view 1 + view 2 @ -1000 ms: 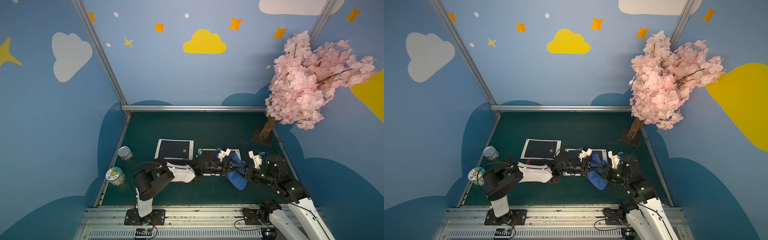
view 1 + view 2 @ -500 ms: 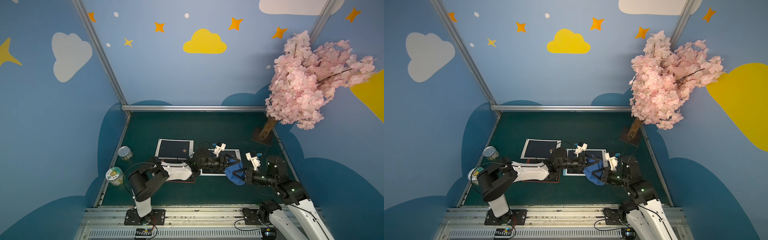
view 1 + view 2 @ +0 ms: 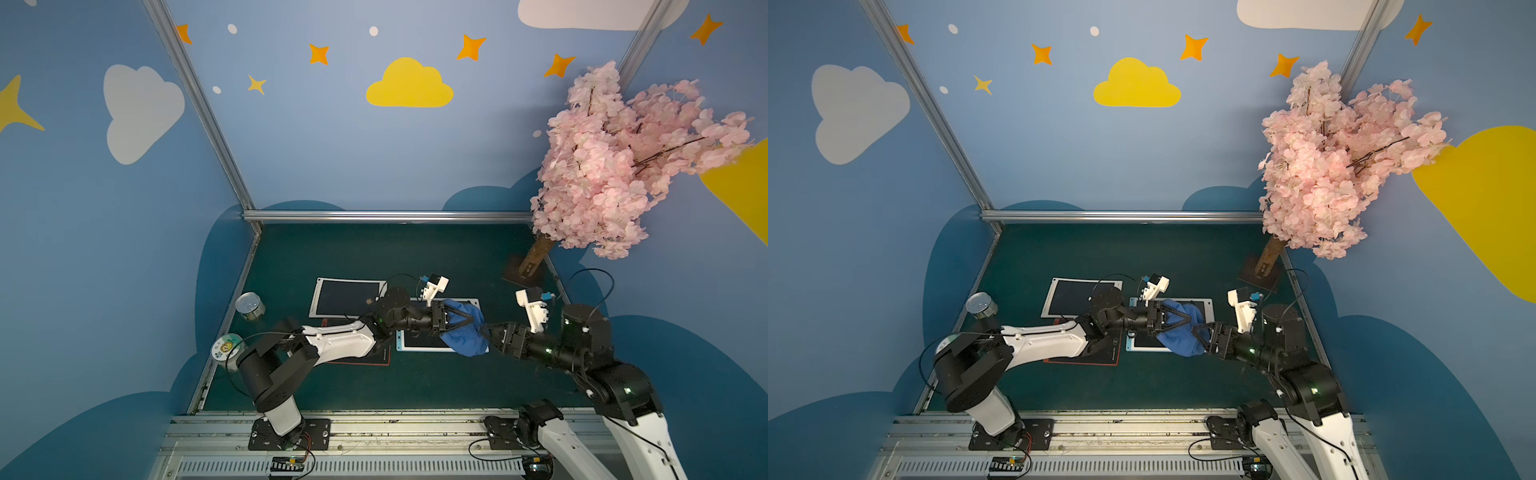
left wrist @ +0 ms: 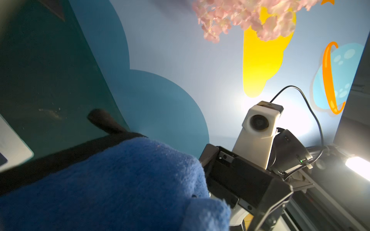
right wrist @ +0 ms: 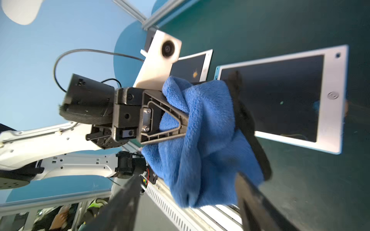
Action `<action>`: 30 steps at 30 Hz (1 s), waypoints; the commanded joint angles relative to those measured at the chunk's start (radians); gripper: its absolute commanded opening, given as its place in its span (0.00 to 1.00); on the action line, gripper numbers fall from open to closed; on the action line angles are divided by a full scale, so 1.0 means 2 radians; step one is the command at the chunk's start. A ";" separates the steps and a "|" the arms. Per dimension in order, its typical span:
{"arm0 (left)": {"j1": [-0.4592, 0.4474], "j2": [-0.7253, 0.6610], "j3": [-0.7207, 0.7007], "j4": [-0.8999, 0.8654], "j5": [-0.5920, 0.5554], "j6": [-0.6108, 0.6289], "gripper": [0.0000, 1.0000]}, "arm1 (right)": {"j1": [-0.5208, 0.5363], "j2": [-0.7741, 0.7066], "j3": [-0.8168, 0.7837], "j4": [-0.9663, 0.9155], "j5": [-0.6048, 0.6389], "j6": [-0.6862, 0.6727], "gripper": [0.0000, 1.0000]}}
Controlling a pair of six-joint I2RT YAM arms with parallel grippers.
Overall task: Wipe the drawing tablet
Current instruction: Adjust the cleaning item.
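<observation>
A blue cloth (image 3: pixel 465 334) (image 3: pixel 1180 334) hangs above the table, bunched between the two arms. My left gripper (image 3: pixel 468 320) (image 3: pixel 1188 320) is shut on the blue cloth, and its triangular fingers (image 5: pixel 166 120) pinch a fold. In the left wrist view the cloth (image 4: pixel 100 190) hides those jaws. My right gripper (image 3: pixel 484 332) (image 5: pixel 188 200) stands open around the cloth's lower end (image 5: pixel 206 140), not squeezing it. Under the cloth lies a white-framed drawing tablet (image 3: pixel 419 345) (image 3: pixel 1144 343) (image 5: pixel 280 96) with a dark screen.
A second white tablet (image 3: pixel 347 297) lies behind on the left. A black, red-edged one (image 3: pixel 374 358) lies under my left arm. Two cans (image 3: pixel 250 306) (image 3: pixel 226 348) stand by the left wall. A pink blossom tree (image 3: pixel 623 166) rises at the back right.
My left gripper has closed on the blue cloth. My right gripper, shut on it before, has opened and let go.
</observation>
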 commanded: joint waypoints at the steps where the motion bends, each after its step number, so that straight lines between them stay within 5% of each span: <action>1: 0.017 -0.034 0.000 -0.044 0.064 0.079 0.02 | -0.007 0.006 0.030 -0.049 0.048 -0.043 0.92; 4: 0.022 -0.043 0.006 -0.018 0.127 0.094 0.03 | -0.008 0.020 0.030 -0.027 0.013 -0.044 0.93; 9: 0.031 -0.009 -0.010 0.252 0.181 -0.039 0.03 | -0.011 0.021 -0.018 0.107 -0.150 -0.007 0.93; 30: -0.027 0.028 0.081 0.252 0.229 -0.061 0.03 | -0.001 0.027 -0.105 0.315 -0.258 0.084 0.95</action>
